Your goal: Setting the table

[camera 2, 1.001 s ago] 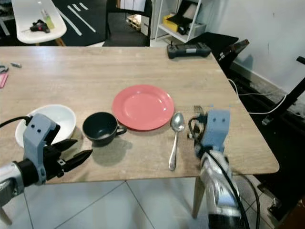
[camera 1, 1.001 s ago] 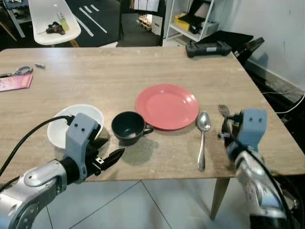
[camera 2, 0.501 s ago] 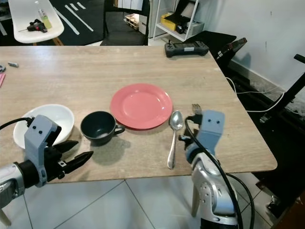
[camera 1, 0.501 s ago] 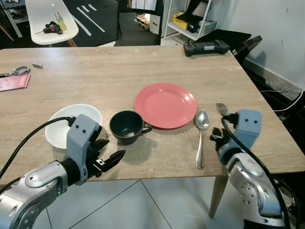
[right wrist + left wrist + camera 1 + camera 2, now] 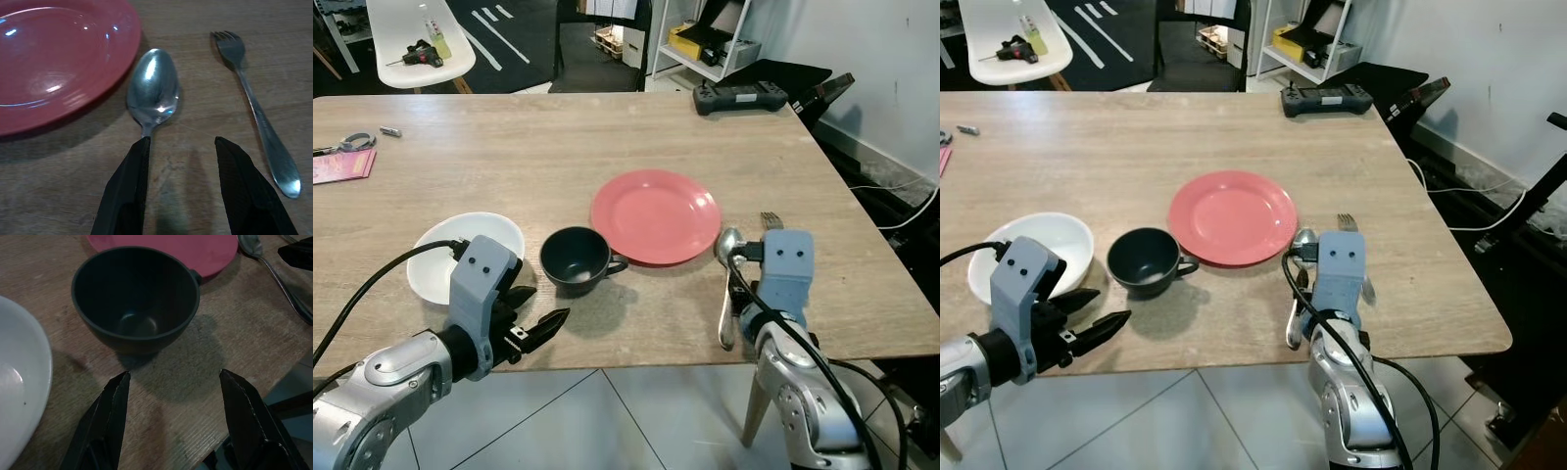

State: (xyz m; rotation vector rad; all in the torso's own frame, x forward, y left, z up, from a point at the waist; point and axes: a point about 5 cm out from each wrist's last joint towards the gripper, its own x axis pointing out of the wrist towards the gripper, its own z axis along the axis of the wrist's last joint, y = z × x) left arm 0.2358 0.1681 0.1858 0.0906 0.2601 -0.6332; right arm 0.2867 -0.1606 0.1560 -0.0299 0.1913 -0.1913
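Right end effector [image 5: 178, 188], fingers spread, poised over our spoon [image 5: 152, 93] near the table's [image 5: 509, 157] front edge, fork [image 5: 257, 117] beside; risk: sideways drift nudges either off. Left end effector [image 5: 171, 423], spread, faces cup [image 5: 134, 298].

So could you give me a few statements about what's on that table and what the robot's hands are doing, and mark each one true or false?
1. The cup stands between the white bowl and the red plate. True.
2. The spoon lies on the plate. False: it lies on the table beside the plate's rim.
3. The fork lies on the far side of the spoon from the plate. True.
4. The left gripper holds the cup. False: it is open, short of the cup, holding nothing.
5. The right gripper is open, near the spoon's handle. True.
6. The cup is full of coffee. False: it is empty.
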